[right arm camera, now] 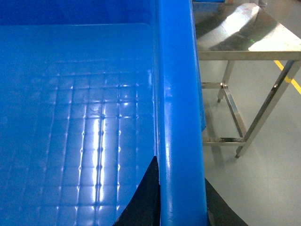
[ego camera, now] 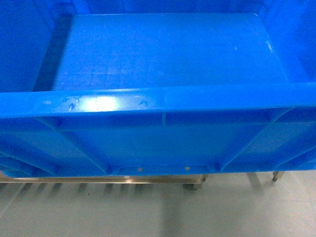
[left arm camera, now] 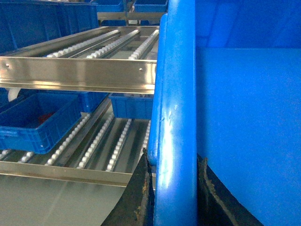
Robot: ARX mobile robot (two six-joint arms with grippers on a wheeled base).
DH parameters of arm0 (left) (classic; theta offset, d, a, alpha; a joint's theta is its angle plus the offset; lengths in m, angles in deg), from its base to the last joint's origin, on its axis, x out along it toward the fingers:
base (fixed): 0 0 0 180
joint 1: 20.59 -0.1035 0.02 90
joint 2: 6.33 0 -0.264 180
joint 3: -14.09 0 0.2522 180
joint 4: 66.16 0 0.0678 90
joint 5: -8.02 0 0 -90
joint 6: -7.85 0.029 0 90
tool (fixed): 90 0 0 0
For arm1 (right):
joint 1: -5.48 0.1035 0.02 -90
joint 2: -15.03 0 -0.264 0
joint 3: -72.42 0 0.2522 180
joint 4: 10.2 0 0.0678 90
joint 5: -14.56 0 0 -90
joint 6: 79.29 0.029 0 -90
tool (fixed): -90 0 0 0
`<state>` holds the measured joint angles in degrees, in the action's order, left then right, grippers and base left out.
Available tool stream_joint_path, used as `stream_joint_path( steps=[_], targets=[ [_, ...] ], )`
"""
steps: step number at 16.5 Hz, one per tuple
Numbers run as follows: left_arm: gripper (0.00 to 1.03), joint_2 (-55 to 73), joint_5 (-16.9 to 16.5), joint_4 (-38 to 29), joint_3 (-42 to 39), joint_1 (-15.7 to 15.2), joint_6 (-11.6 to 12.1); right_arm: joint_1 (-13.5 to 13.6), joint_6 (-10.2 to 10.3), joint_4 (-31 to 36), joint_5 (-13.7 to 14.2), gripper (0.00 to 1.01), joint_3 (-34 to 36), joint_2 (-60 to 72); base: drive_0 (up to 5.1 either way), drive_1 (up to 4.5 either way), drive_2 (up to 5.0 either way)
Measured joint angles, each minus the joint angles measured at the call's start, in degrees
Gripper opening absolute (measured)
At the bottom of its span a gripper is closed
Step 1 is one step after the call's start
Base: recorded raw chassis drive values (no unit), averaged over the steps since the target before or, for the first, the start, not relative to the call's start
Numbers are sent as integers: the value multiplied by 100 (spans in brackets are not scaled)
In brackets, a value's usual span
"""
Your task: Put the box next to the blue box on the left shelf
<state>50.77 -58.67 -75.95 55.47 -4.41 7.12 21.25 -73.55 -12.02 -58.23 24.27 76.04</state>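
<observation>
Grey floor [ego camera: 148, 212]; steel table [right arm camera: 244, 37] right; left shelf [left arm camera: 94, 70] beside held box [ego camera: 163, 59].

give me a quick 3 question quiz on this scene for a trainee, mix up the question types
1. True or false: the box is empty inside.
2. Where do the left gripper's fingers sit on the box?
A. straddling its rim
B. under its floor
C. away from it
3. Fill in: in the left wrist view the shelf has rows of small white ____, and a smaller blue bin sits on it.

Key: 1 true; 2 A; 3 rollers
</observation>
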Motion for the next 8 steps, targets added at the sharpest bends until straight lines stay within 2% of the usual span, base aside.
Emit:
stream_joint_path(
  steps=[8],
  targets=[
    [16, 0, 0, -2, 0, 0, -4, -2, -2, 2, 4, 8, 0, 0, -503, 233, 233]
  ],
)
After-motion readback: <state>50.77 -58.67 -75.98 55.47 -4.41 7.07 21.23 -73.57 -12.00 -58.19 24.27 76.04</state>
